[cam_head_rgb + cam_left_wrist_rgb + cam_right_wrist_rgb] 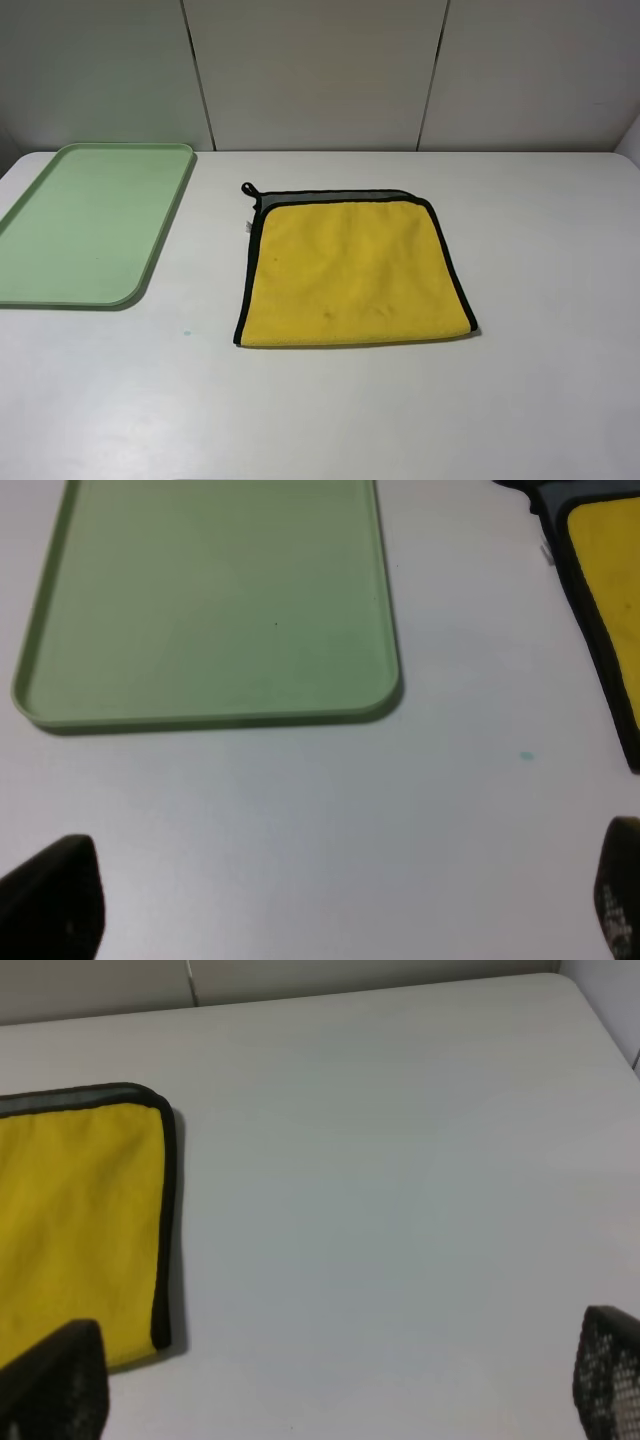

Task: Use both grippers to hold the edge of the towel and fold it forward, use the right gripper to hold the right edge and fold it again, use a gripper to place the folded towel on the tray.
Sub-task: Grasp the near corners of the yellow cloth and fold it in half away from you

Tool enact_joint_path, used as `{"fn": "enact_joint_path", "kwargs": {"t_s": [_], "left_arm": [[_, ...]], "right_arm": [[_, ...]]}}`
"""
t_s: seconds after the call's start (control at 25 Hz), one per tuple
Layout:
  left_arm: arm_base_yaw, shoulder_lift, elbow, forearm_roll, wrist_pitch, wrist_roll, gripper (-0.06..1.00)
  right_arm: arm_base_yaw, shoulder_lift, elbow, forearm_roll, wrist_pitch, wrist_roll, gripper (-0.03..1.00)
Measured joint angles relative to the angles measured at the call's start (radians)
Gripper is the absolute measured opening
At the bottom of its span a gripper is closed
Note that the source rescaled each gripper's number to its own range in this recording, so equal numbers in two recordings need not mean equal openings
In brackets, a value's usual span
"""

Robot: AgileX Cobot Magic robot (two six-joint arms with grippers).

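The yellow towel (352,272) lies flat on the white table, near the middle, yellow side up. A thin grey strip shows along its far side, and its black edge (453,266) runs around it, with a small black loop (248,188) at the far left corner. The pale green tray (88,220) sits empty at the far left. Neither arm shows in the exterior view. My left gripper (335,910) is open and empty over bare table, in front of the tray (210,600). My right gripper (330,1380) is open and empty, right of the towel (80,1230).
Grey wall panels (320,70) stand behind the table's far edge. A tiny teal speck (186,333) marks the table in front of the tray. White tabletop (540,380) stretches to the right of and in front of the towel.
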Motion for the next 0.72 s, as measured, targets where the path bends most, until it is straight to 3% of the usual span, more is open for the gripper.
{"fn": "enact_joint_path", "kwargs": {"t_s": [0.72], "left_arm": [[0.000, 0.000, 0.000, 0.007, 0.000, 0.000, 0.98]], "right_arm": [[0.000, 0.000, 0.000, 0.000, 0.000, 0.000, 1.00]]}}
